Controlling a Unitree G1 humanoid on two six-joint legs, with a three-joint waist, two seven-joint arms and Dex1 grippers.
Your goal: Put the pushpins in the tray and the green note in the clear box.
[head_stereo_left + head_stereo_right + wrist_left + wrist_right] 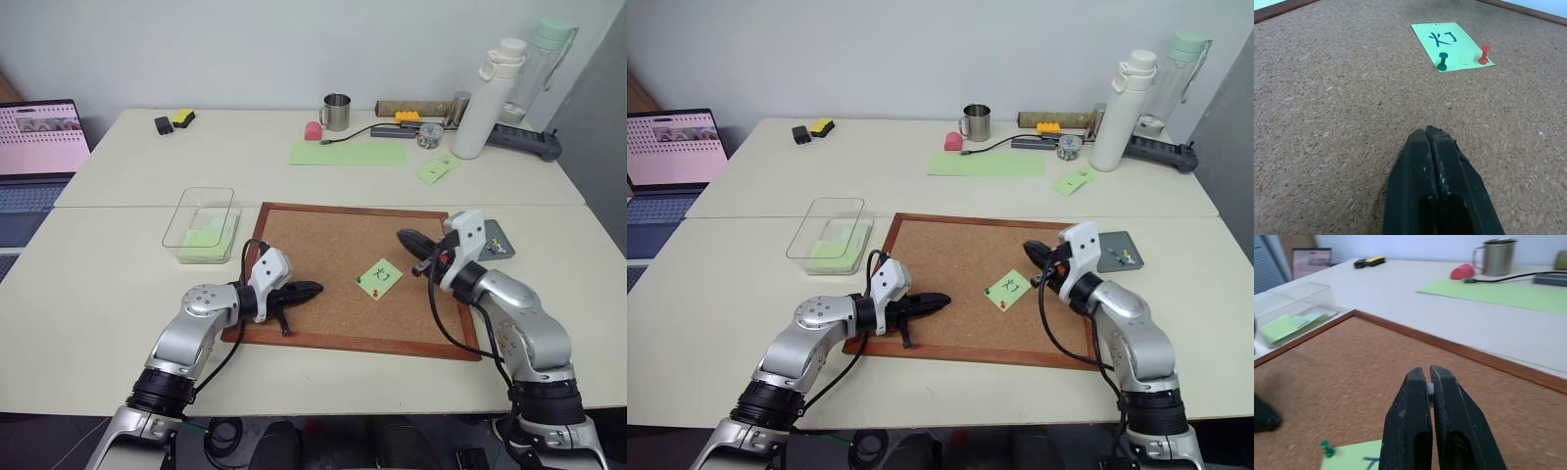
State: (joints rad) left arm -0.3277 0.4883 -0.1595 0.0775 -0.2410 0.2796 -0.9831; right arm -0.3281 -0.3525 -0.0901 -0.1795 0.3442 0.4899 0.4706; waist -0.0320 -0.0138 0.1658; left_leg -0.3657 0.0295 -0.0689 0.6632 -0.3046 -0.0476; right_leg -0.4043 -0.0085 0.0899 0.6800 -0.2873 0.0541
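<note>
Head view first: my left claw [312, 289] hovers low over the near left part of the corkboard [323, 240], fingers pressed tight together, nothing in them. My right claw [407, 237] is up over the board's right side, pointing left, pinched narrow. The green note [380, 278] lies on the cork between my two claws, the green pushpin [359, 280] and red pushpin [375, 292] standing at its near corners. The tray [504, 235] sits off the board's right edge, just behind my right wrist. The clear box [201, 201] is beyond the board's far left corner, with green paper already inside.

Left wrist view: fingertips closed over bare cork, and both pins are ahead, upright in the note.

Right wrist view: a pale bit [1429, 388] is nipped right at my fingertips, maybe a pin, though I cannot tell.

The risks, as I judge them: that grip is a sliver, so a quick swing to the tray could flick the bit out. Pulling the note with either pin in place could tear it. With the pins out, the loose paper could slide from a careless brush.
</note>
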